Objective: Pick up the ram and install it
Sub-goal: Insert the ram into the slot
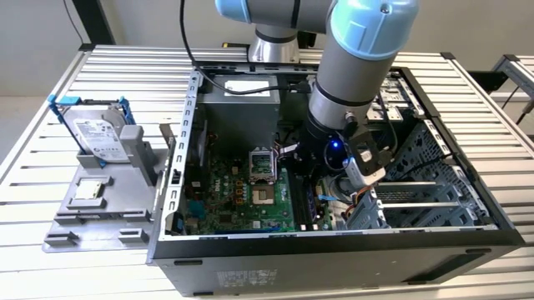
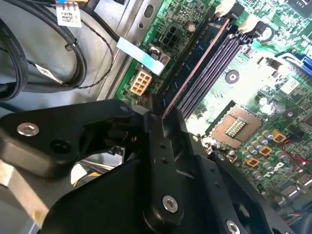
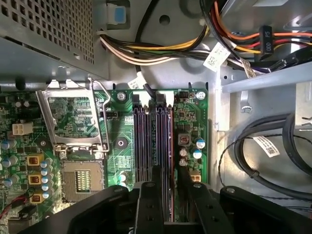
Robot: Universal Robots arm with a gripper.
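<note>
Claw [image 3: 165,195] lowered deep inside open computer case [image 1: 492,240], fingers [image 3: 148,200] open around ram [image 3: 170,161], a slim dark stick standing edge-up and lined up along black memory slots [image 3: 146,141] of green motherboard [image 1: 221,194]. Ram [image 2: 195,73] seen in second wrist view running from claw [image 2: 158,122] toward white slot latches [image 2: 249,22], sitting at outermost slot nearest board's edge; whether fully seated or merely resting in slot, cannot tell. Empty processor socket [image 3: 80,180] with raised metal retention frame [image 3: 73,119] lying just beside slots, same socket [image 2: 237,126] also visible in second wrist view. Bundled yellow, orange and black power cables [image 3: 170,46] draped above board, thick black cables [image 3: 265,156] looping over bare metal wall of case. Grey-and-blue robot arm [image 1: 359,56] reaching down into case in exterior view, claw itself buried among components there. Outside case, toward exterior view's left, silver hard drive [image 1: 99,137] in blue bracket standing on grey fixture tray [image 1: 62,237], small square silver processor chip [image 1: 89,189] resting in tray's recess. Whole set-up resting on ribbed metal bench [image 1: 50,94].
</note>
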